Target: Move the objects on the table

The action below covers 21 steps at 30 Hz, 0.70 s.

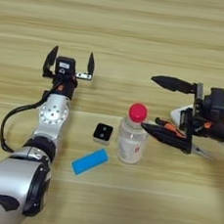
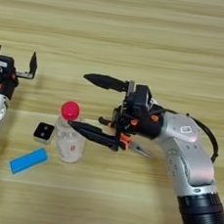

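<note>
On the table (image 1: 142, 34) stands the bottle (image 1: 131, 138). It is upright, with its red cap on top, near the middle of the wood. Just to its left lies a small white block (image 1: 103, 133) with a black top, and below that lies a blue bar (image 1: 89, 161).

Over on the right side, the right gripper (image 2: 83, 101) reaches in toward the bottle. Its two black fingers are spread wide apart. One finger points left above the bottle's height on the table, and the lower finger has its tip right by the bottle's shoulder, touching it or almost so. Nothing is held between them.

Under that gripper lie the pliers (image 2: 130, 141). Only bits of orange handle and the thin metal tip show, because the gripper hides the rest. The remote (image 1: 179, 113) peeks out as a white corner behind the gripper in the left eye view.

Far on the left, the left gripper (image 1: 70, 64) sits well away from all the things. Its fingers are apart too, and it holds nothing.

I think the job is only at the start. Nothing is picked up. The bottle, pliers and remote all rest on the table and wait to be moved. The bottle need not be the first one to go, though the right gripper is open by its side.
</note>
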Motion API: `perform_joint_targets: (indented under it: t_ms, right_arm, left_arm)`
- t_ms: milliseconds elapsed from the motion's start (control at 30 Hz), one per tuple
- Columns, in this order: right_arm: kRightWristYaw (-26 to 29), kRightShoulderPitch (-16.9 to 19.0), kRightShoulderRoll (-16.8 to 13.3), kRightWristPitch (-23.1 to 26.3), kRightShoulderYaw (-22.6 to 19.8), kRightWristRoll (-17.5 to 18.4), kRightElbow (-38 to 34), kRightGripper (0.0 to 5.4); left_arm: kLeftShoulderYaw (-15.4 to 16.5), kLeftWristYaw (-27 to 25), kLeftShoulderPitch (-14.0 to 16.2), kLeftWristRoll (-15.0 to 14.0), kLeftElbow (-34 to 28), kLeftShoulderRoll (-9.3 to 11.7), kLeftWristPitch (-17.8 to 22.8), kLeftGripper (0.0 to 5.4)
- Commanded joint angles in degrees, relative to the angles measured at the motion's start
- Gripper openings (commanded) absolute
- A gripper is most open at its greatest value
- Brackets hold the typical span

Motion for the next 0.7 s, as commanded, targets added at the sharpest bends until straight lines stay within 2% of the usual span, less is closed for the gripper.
perform_joint_targets:
  t_ms: [33, 200, 367, 600, 700]
  right_arm:
    - [0.1, -0.9, -1.7, 0.1, -2.3, 0.0, 0.5, 5.38]
    - [0.4, -0.6, -4.3, -0.3, -5.6, -0.6, 2.7, 5.38]
    - [0.9, 0.1, -6.9, -1.6, -7.4, -3.3, 6.7, 5.38]
    - [0.6, 0.8, -9.7, -6.6, -7.4, -10.6, 15.7, 5.38]
    - [0.1, 0.9, -10.3, -10.0, -6.2, -15.6, 21.0, 5.38]
  left_arm:
    - [-0.2, 0.2, -1.4, 0.7, 0.5, 0.3, 0.3, 5.4]
    - [-0.3, 0.3, -1.4, 0.7, 0.5, 0.2, 0.4, 5.4]
    - [-0.3, 0.3, -1.5, 0.7, 0.6, 0.2, 0.5, 5.4]
    - [-0.2, 0.1, -1.6, 0.6, 0.7, 0.2, 0.6, 5.4]
    - [-0.2, 0.0, -1.6, 0.6, 0.8, 0.4, 0.7, 5.4]
